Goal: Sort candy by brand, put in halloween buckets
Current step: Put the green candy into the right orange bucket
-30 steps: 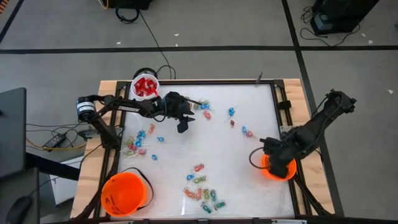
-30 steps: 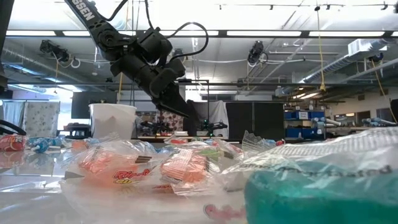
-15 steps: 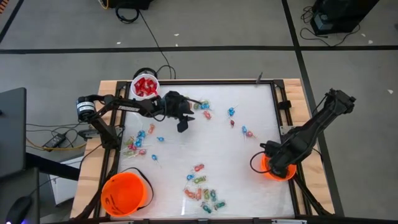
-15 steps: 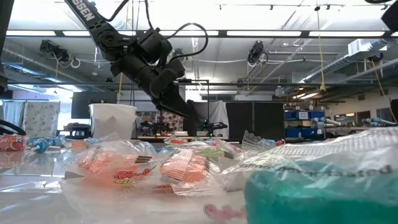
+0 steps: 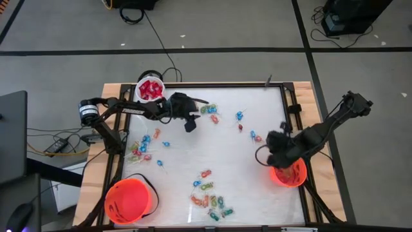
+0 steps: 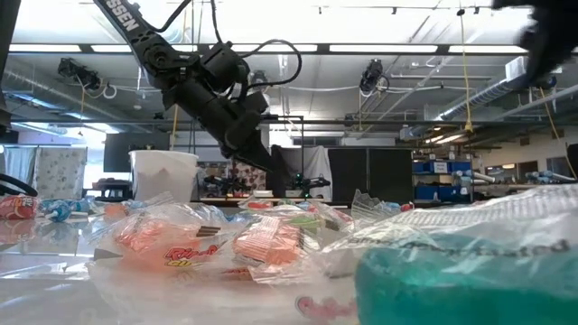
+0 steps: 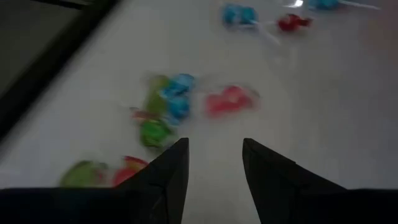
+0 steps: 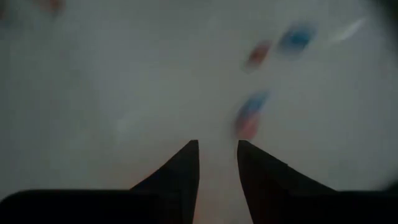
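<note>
In the low view, wrapped candy [image 6: 226,244] is heaped nearest the lens, with the white pail [image 6: 164,176] standing behind it; the rest is placed relative to that white pail, which in the high view [image 5: 150,89] sits at the table's far left corner, filled with red packets.

Just beside the white pail, toward the table's middle, the left gripper [image 5: 188,122] is held above a small cluster of sweets [image 5: 209,113]; its position has shifted slightly from 1 second ago; its jaws stand apart with nothing between them, and in the left wrist view the gripper [image 7: 214,158] is aimed at a red sweet [image 7: 229,101] lying just ahead of the gap, with green and blue pieces [image 7: 163,106] off to one side.

Well apart from the white pail, at the opposite near corner, the right gripper [image 5: 278,143] has been lifted off the small orange bucket [image 5: 289,174], over which it was lowered 1 second ago; its jaws, shut then, are now parted and appear empty, though the right wrist view is blurred; a sweet was probably released into that bucket, so 1 sorting cycle is judged complete. In the right wrist view, a pink-and-blue sweet [image 8: 250,115] lies just beyond the open tips, untouched.

A 2nd orange bucket [image 5: 131,200] stands at the left near corner; many sweets are left on the sheet.
</note>
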